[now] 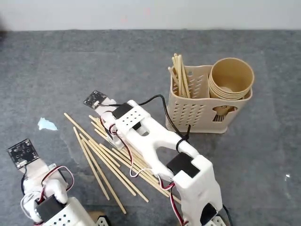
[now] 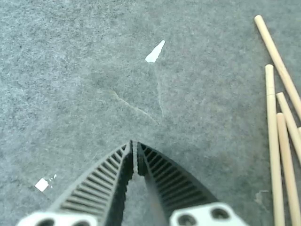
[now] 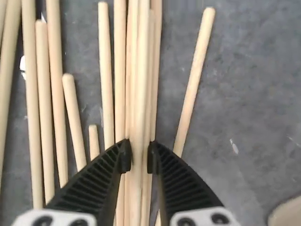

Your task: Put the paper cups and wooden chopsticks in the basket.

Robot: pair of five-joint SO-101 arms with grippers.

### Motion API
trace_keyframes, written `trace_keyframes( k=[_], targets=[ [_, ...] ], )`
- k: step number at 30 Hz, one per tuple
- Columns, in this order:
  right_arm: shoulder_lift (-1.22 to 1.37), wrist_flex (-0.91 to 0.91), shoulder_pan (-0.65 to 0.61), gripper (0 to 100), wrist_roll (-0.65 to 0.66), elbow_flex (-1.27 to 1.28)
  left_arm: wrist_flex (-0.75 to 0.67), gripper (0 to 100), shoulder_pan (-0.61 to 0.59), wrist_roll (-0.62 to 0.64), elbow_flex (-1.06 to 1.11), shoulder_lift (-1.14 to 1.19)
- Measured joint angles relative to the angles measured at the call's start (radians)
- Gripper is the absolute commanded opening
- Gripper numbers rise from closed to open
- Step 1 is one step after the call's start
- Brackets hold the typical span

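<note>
Black ribbed jaws of the right gripper [image 3: 138,157] are pinched on a pale round wooden chopstick [image 3: 141,94], possibly two. It belongs to the loose chopstick pile [image 1: 110,162] on the grey felt table [image 1: 56,70], just beside the beige perforated plastic basket [image 1: 197,110]. Stacked tan paper cups [image 1: 231,77] and upright chopsticks [image 1: 179,75] stand inside that basket. Well apart from the basket, the left gripper [image 2: 134,157] is closed on nothing. Sticks look light, stiff and smooth, so a hold near one end suits, though neighbours may roll.
</note>
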Motion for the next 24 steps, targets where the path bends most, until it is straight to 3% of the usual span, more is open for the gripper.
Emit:
trace_keyframes(
  k=[14,24],
  targets=[
    [-0.431,0.186,0.026,0.8,0.026,0.002,0.0,1,0.0,0.0,0.0,0.0],
    [-0.83,0.204,0.071,0.8,0.034,0.002,0.0,1,0.0,0.0,0.0,0.0]
  ],
)
